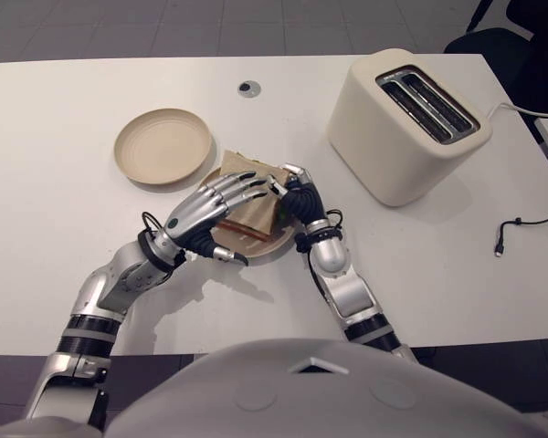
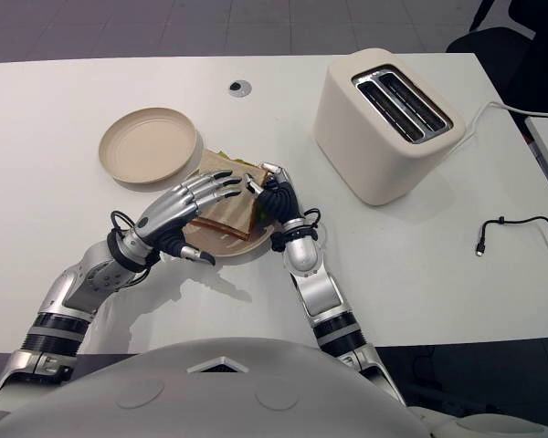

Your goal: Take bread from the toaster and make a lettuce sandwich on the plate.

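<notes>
Two hands work the brown toasted bread slice (image 1: 247, 169) on the beige round plate (image 1: 260, 246) mid-tabletop: left hand (image 1: 215, 205) spread flat over it, right hand (image 1: 297, 196) curled, seemingly pinching its right edge, so I'd square it on the stack, then release gently.

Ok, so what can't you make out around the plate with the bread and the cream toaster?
- Round beige plate: mostly hidden under tan bread slice and left hand, both views.
- Slots of cream toaster: too dark to see inside.
- Black cable: cut off by right edge.
</notes>
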Robot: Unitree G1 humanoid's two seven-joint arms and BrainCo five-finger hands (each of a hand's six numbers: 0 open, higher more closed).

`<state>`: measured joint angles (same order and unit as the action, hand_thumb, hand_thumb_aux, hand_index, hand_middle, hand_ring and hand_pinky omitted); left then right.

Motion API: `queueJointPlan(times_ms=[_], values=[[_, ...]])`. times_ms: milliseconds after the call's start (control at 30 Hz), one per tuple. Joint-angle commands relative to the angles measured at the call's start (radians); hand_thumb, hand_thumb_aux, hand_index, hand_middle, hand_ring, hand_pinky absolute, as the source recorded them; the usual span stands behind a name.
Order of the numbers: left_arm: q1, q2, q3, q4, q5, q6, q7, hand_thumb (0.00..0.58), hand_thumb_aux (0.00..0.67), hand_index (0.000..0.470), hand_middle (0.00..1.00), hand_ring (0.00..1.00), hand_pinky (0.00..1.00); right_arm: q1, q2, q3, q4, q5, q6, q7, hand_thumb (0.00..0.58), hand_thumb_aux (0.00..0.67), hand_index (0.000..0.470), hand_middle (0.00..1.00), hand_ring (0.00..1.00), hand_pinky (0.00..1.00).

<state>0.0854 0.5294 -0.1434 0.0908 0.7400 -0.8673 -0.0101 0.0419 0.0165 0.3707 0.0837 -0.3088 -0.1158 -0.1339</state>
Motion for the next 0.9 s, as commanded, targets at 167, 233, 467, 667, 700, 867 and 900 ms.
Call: queueJointPlan(times_ms=[167, 233, 467, 667, 700, 867, 900], values=[[-0.057, 0.107, -0.122, 0.196, 0.115, 0.122, -0.059, 0.124, 0.076, 0.053, 0.0, 0.0, 0.0, -0.047, -0.046, -0.035, 0.01, -0.044, 0.001, 0.017, 0.0, 0.0, 0.0, 0.0, 0.0, 0.0], [-0.044, 0.122, -0.139, 0.2, 0.099, 0.133, -0.074, 0.1, 0.06, 0.042, 0.0, 0.0, 0.0, -0.068, -0.078, -0.118, -0.008, -0.045, -0.015, -0.036, 0.0, 0.0, 0.0, 0.0, 0.0, 0.0], [-0.089, 0.118, -0.213, 0.241, 0.081, 0.164, -0.08, 0.164, 0.102, 0.072, 0.0, 0.0, 0.0, -0.048, -0.184, -0.188, -0.184, -0.021, -0.171, 0.008, 0.0, 0.0, 0.0, 0.0, 0.0, 0.0], [-0.163, -0.044, -0.147, 0.131, -0.332, -0.029, 0.083, 0.58, 0.67, 0.47, 1.0, 1.0, 1.0, -0.02, -0.167, -0.123, -0.184, 0.104, -0.248, 0.149, 0.58, 0.67, 0.47, 1.0, 1.0, 1.0], [-0.162, -0.055, -0.148, 0.107, -0.435, -0.053, 0.07, 0.58, 0.67, 0.47, 1.0, 1.0, 1.0, -0.018, -0.167, -0.109, -0.189, 0.123, -0.258, 0.175, 0.58, 0.67, 0.47, 1.0, 1.0, 1.0], [-0.013, 0.128, -0.291, -0.086, -0.96, -0.021, -0.263, 0.58, 0.67, 0.47, 1.0, 1.0, 1.0, 0.026, -0.267, -0.015, -0.246, 0.265, -0.318, 0.426, 0.58, 0.67, 0.47, 1.0, 1.0, 1.0], [0.035, 0.192, -0.304, -0.106, -1.004, -0.013, -0.336, 0.58, 0.67, 0.47, 1.0, 1.0, 1.0, 0.038, -0.303, 0.011, -0.237, 0.263, -0.342, 0.481, 0.58, 0.67, 0.47, 1.0, 1.0, 1.0]])
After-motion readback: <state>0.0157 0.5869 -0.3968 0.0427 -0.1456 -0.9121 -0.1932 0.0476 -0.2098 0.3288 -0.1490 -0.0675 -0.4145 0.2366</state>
